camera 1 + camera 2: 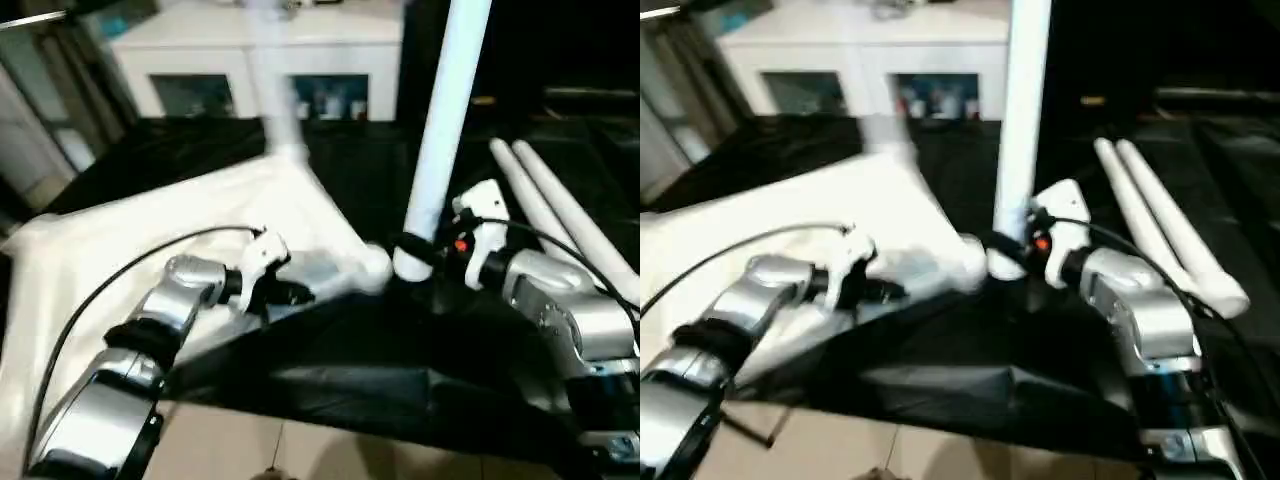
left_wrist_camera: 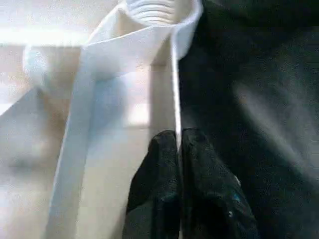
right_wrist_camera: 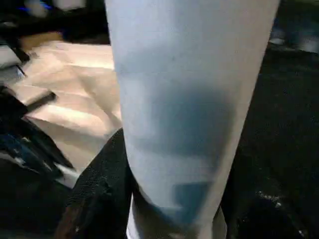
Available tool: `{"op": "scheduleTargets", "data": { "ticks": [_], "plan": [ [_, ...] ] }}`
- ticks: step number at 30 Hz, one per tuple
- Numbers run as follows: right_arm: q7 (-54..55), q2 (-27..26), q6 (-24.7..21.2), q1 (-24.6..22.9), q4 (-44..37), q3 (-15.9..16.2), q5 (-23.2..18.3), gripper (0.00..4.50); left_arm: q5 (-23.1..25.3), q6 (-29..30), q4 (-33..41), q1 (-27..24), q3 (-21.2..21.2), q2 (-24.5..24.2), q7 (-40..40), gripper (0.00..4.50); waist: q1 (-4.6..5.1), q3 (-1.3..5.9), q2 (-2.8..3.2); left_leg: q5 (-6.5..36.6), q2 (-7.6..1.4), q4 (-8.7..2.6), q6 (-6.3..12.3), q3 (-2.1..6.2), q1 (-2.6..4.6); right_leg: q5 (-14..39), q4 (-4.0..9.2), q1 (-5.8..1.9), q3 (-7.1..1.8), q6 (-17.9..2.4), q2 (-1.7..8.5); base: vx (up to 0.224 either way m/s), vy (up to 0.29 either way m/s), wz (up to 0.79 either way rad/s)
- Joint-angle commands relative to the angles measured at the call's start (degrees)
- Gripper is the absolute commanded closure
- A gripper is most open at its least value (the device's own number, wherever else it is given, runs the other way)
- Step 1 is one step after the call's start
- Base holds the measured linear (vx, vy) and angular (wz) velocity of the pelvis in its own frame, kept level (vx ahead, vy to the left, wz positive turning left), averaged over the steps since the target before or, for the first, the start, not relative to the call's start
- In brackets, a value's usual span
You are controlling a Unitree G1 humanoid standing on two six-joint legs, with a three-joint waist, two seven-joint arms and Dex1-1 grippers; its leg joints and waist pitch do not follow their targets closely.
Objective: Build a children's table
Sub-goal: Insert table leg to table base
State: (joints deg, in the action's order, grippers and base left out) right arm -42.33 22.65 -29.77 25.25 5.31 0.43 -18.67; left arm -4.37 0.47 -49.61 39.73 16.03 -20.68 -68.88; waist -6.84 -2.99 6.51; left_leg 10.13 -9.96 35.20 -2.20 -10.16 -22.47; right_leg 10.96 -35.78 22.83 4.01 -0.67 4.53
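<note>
- Left gripper (image 2: 178, 149) is pinching the thin rim of the upturned white plastic tabletop (image 1: 150, 240): light, stiff, slippery.
- Right gripper (image 1: 420, 262) is clasping the long white tube leg (image 1: 445, 120) near its base, sensibly.

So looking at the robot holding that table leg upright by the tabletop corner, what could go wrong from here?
1. The right gripper holds the upright leg near its bottom end only, so the long tube could tip.
2. The left gripper pinches just a thin rib of the tabletop; the top might slip or shift as the leg goes into the threaded socket.
</note>
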Motion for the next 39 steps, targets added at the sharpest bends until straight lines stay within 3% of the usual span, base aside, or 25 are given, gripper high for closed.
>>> {"op": "scheduleTargets", "data": {
  "ticks": [1,2,3,8,9,10,12,14,15,17,19,20,21,22,27,34,39],
  "plan": [
    [-1.5,-0.2,-0.5,1.3,-0.9,0.0,-1.8,2.57,0.1,0.0,2.2,-0.7,1.8,0.0,-2.7,4.49,0.29,4.17,-1.34,12.6,-3.44,-4.22,2.40,1.33,1.42,14.7,4.71,-2.49,-2.81,-12.1,4.55,0.000,0.000,0.00],
    [-3.9,-0.2,-1.5,1.6,-1.3,0.2,-3.4,2.57,0.7,-0.5,4.3,-2.1,1.7,-0.8,-2.3,4.50,0.28,4.07,-1.82,13.0,-3.39,-4.43,2.10,1.22,1.42,16.0,4.95,-2.33,-2.77,-11.3,4.40,0.000,0.000,0.00],
    [-4.2,-0.2,-1.7,1.6,-1.4,0.2,-3.7,2.57,0.8,-0.5,4.6,-2.3,1.6,-0.8,-2.1,4.50,0.05,4.14,-1.75,13.0,-3.49,-4.46,2.01,1.40,1.31,15.9,4.59,-2.47,-2.84,-11.2,4.63,0.000,0.000,0.00],
    [-8.0,0.1,-3.2,2.5,-0.7,1.7,-4.9,2.57,3.3,-0.3,6.1,-3.4,0.6,-1.3,4.6,4.50,0.25,3.91,-3.17,12.8,-3.28,-4.71,1.57,1.30,1.03,17.3,4.90,-2.33,-2.82,-9.9,4.73,0.000,0.000,0.00],
    [-8.3,0.1,-3.4,2.6,-0.3,2.0,-4.9,2.57,3.6,0.0,6.1,-3.3,0.5,-1.3,5.6,4.50,0.26,3.90,-3.03,13.1,-3.24,-4.70,1.17,1.34,1.16,18.2,4.88,-2.24,-2.82,-9.7,4.74,0.000,0.000,0.00],
    [-8.8,0.4,-3.5,3.0,0.8,3.2,-4.0,2.57,3.6,1.3,7.1,-3.6,0.1,-1.3,6.4,4.50,0.21,3.83,-3.63,13.0,-3.19,-4.66,1.14,1.34,1.04,18.9,4.86,-2.35,-2.89,-9.5,4.93,0.000,0.000,0.00],
    [-9.1,0.6,-3.8,3.3,1.6,3.8,-3.7,2.57,3.3,2.2,8.2,-4.0,-0.2,-1.4,6.0,4.50,0.20,3.70,-3.50,13.2,-3.17,-4.79,0.87,1.35,1.11,20.5,5.20,-2.15,-2.94,-8.9,4.89,0.000,0.000,0.00],
    [-9.2,0.6,-4.1,3.4,1.8,4.0,-3.7,2.57,3.0,2.5,8.8,-4.1,-0.2,-1.4,5.7,4.50,0.25,3.82,-3.57,13.3,-3.26,-4.85,0.33,1.34,1.26,19.2,5.15,-2.11,-2.99,-9.2,4.78,0.000,0.000,0.00],
    [-9.1,0.8,-3.5,3.9,3.0,4.8,-2.5,2.57,2.6,2.9,9.9,-4.5,-0.3,-1.5,4.8,4.50,0.21,3.91,-4.21,12.6,-3.30,-4.87,0.32,1.38,1.14,17.3,4.75,-2.27,-2.95,-9.8,4.83,0.000,0.000,0.00],
    [-9.2,0.9,-3.0,4.2,3.8,5.4,-1.6,2.57,2.3,3.1,10.8,-4.8,-0.3,-1.6,4.3,4.50,0.22,3.93,-4.02,12.2,-3.29,-4.87,0.33,1.24,1.17,15.1,4.69,-2.15,-2.99,-10.4,4.67,0.000,0.000,0.00],
    [-8.6,-0.2,-1.3,5.6,7.1,5.5,-0.4,2.57,0.9,4.5,14.1,-6.4,-0.7,-1.9,2.4,4.50,0.30,4.11,-4.82,10.5,-3.26,-4.75,0.67,1.22,0.95,12.0,4.01,-2.50,-2.89,-11.8,4.90,0.000,0.000,0.00],
    [-8.4,-0.4,-0.8,5.9,7.9,5.4,-0.2,2.57,0.8,4.7,14.5,-6.6,-0.6,-2.0,2.2,4.50,0.25,4.15,-4.65,9.9,-3.20,-4.67,0.94,1.11,0.93,11.5,4.14,-2.43,-2.90,-11.9,4.89,0.000,0.000,0.00],
    [-8.3,-0.8,-0.2,6.4,9.1,5.3,-0.1,2.57,0.6,4.9,15.1,-7.0,-0.5,-2.2,2.0,4.50,0.15,4.19,-5.26,8.5,-3.21,-4.50,1.63,0.98,0.90,10.1,3.88,-2.45,-2.96,-12.1,4.92,0.000,0.000,0.00],
    [-8.1,-1.1,0.2,6.8,10.1,5.1,0.0,2.57,0.6,5.0,15.4,-7.3,-0.4,-2.3,2.0,4.50,-0.05,4.20,-4.98,7.9,-3.20,-4.43,1.99,0.81,1.04,9.3,3.96,-2.22,-2.95,-12.4,4.79,0.000,0.000,0.00],
    [-7.6,-2.3,2.0,8.5,15.1,5.3,0.5,2.57,0.8,5.8,16.8,-8.1,-0.1,-2.5,2.4,4.50,0.03,4.27,-5.29,7.4,-3.25,-4.44,2.40,0.75,1.12,6.4,3.60,-2.43,-2.82,-13.5,4.74,0.000,0.000,0.00],
    [-9.3,-3.1,3.5,9.5,19.5,7.2,2.5,2.57,1.8,6.3,16.5,-7.6,-0.6,-2.3,3.7,4.50,0.00,3.98,-5.48,8.6,-3.27,-4.57,1.93,0.70,1.18,9.4,3.92,-2.43,-2.90,-12.6,4.65,0.000,0.000,0.00],
    [-8.8,-4.0,5.7,9.5,22.2,5.9,2.3,2.57,1.5,6.8,16.8,-7.5,-1.0,-2.3,4.0,4.50,0.13,3.96,-5.39,10.1,-3.28,-4.70,1.24,0.75,1.33,10.6,4.09,-2.45,-2.96,-12.6,4.66,0.000,0.000,0.00]
  ]
}}
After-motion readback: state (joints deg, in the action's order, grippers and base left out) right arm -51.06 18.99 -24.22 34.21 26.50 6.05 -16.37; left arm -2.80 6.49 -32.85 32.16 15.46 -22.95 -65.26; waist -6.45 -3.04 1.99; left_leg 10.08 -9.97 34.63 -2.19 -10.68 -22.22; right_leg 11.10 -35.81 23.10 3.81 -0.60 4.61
